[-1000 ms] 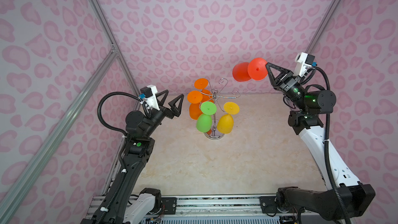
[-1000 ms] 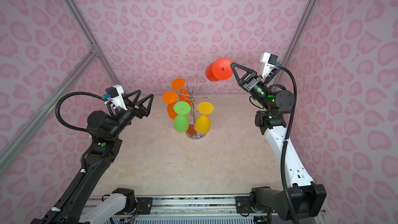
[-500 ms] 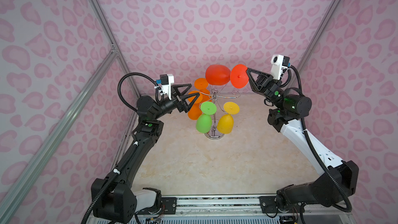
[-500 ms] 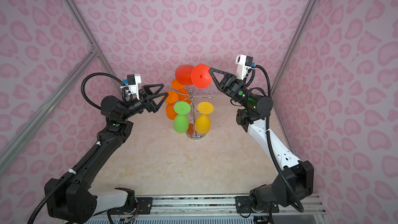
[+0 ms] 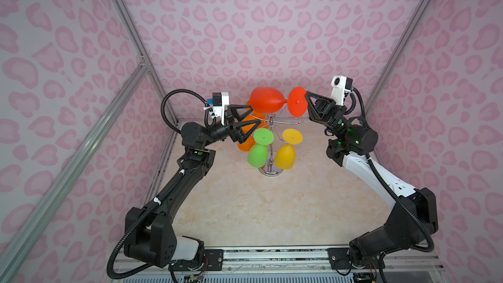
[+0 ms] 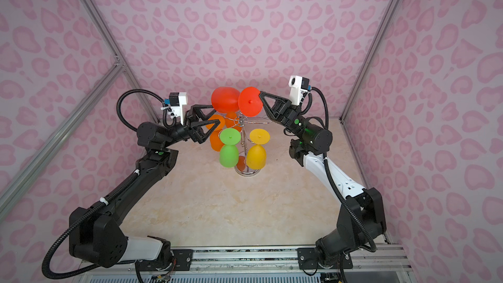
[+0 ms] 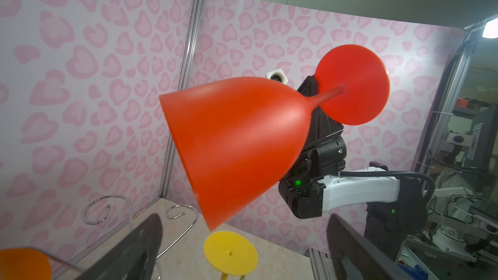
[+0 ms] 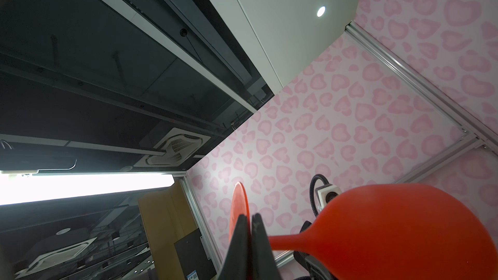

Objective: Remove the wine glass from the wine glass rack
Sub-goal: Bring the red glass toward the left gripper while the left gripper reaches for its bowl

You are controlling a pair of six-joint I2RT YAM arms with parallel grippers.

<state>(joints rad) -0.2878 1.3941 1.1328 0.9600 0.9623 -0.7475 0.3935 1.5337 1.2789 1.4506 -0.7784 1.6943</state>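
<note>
On the left, the left gripper (image 5: 255,115) stands wide open and empty, its jaws aimed at the bowl of the red wine glass (image 5: 265,100). In the left wrist view the bowl sits just beyond and above the two fingers (image 7: 134,251), not yet between them. The glass is already clear of the wine glass rack (image 5: 268,173). It lies sideways in the air just above the rack's top scrolls, bowl to the left and foot to the right. This looks like a handover or a carry-away, with the lift itself done. To the right, the right gripper (image 5: 307,95) is clamped tight on the thin edge of the foot. If a pass is intended, the left jaws need to come up around the bowl before the right lets go, since the smooth rounded bowl may slip in a light grip. Room is tight underneath: the orange glasses (image 5: 243,145), green glass (image 5: 257,155) and yellow glass (image 5: 285,156) hang right below. The lower left finger overlaps an orange foot, but contact cannot be told. Open tabletop (image 5: 272,213) lies on the near side.
</note>
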